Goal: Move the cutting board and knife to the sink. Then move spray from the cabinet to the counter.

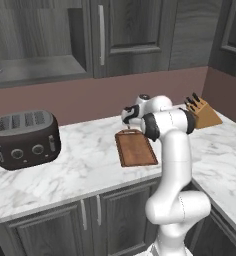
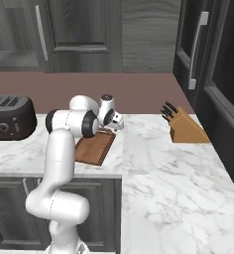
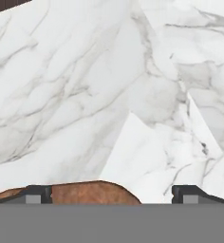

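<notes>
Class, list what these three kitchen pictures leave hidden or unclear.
1. The cutting board: far end hidden behind the arm, right base view.
2. Toaster: cut off by the left edge, right base view.
3. Gripper: fingertips barely visible, hand view.
4. Knife block: knives too small to count, left base view.

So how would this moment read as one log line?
claw: open | above far end of cutting board | board on counter | nothing held

Black toaster (image 1: 24, 138) far left; tan knife block (image 1: 204, 113) right corner.
</notes>
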Controlling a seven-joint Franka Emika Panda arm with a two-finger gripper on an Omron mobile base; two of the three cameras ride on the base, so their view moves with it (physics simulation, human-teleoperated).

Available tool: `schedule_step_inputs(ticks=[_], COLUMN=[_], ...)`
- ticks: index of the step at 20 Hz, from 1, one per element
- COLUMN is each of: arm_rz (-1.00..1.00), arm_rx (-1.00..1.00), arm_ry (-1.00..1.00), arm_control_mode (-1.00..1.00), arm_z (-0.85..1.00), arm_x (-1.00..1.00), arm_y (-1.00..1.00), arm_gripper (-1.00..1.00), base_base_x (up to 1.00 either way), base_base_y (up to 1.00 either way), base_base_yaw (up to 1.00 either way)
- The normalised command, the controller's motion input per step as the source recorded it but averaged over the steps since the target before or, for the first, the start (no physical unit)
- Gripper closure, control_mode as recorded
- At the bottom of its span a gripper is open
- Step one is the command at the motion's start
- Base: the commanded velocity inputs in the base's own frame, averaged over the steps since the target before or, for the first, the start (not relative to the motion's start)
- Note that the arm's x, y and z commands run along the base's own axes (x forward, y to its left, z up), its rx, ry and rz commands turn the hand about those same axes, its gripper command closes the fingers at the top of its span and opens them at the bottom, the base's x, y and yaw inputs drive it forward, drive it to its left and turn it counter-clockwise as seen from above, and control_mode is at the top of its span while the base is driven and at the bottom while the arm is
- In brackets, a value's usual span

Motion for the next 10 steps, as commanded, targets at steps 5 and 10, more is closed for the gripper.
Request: schedule_step_inputs(ticks=[5,10], arm_rz=[0.00,0.02], arm_rx=[0.00,-0.01], arm_ry=[0.00,0.06], arm_control_mode=[-1.00,-1.00], arm_z=[-0.28,-0.40], arm_x=[0.41,0.08], arm_y=[-0.01,0.00], arm_gripper=[-1.00,-1.00], base_base_x=[0.00,0.00], base_base_y=[0.00,0.00], base_base_yaw=[0.00,0.00])
